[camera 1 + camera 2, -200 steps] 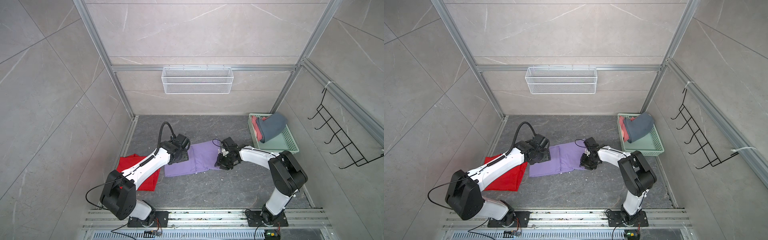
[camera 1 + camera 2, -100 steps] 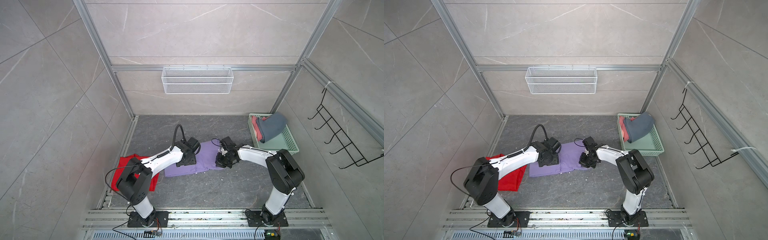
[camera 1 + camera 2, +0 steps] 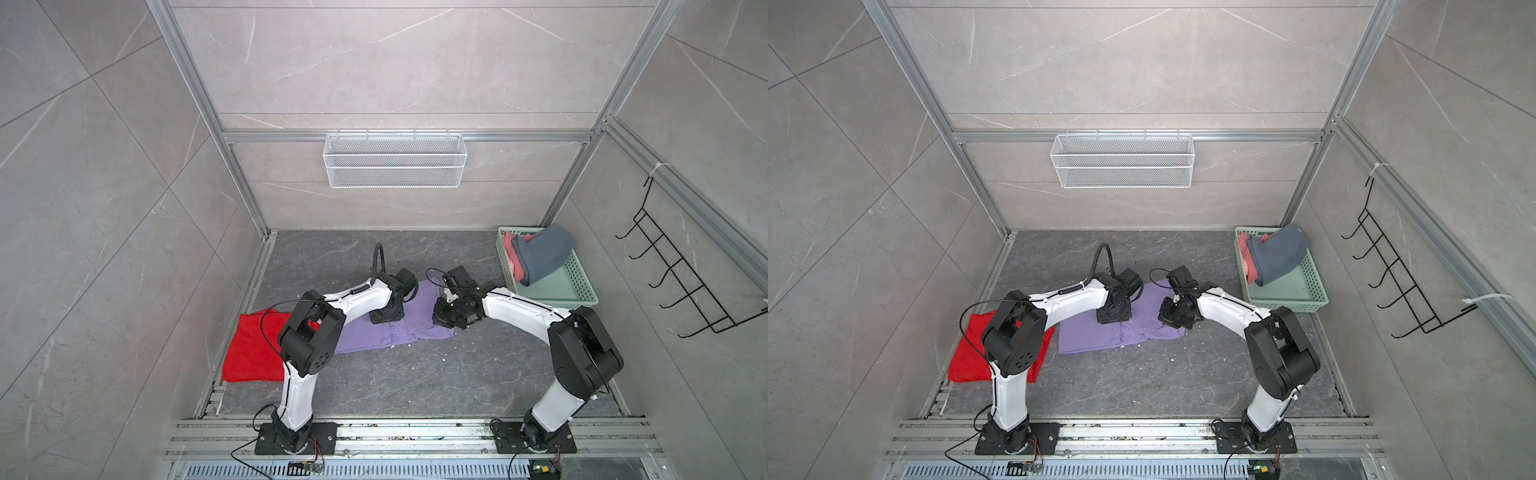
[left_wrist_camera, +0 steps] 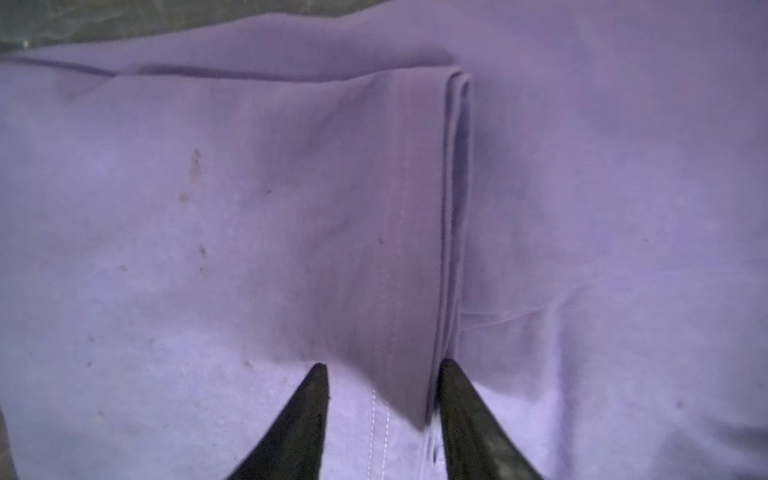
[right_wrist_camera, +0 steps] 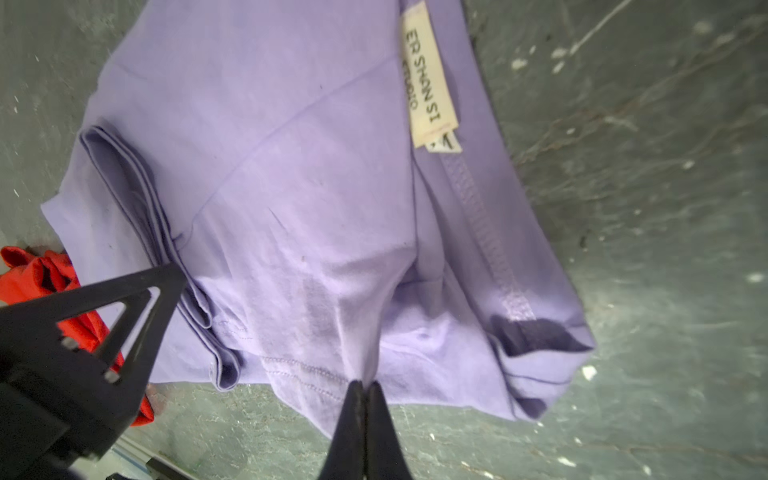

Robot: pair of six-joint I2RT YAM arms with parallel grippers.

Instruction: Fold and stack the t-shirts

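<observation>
right gripper [image 5: 365, 383] now clamped on purple shirt [image 5: 311, 187] hem | left gripper [image 4: 383, 365] moved mid-shirt, jaws apart astride fold, seemingly not pinching yet | next fold imminent

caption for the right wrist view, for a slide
Right pincer shut on a pinch of the lilac t-shirt, neck label showing; left pincer at its folded edge, red t-shirt beyond.

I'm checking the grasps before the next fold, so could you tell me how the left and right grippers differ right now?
The left gripper has its jaws apart; the right gripper is shut. The left gripper straddles a folded hem on the lilac t-shirt; the right gripper pinches a ridge of cloth at its edge. Both work on the same shirt.
</observation>
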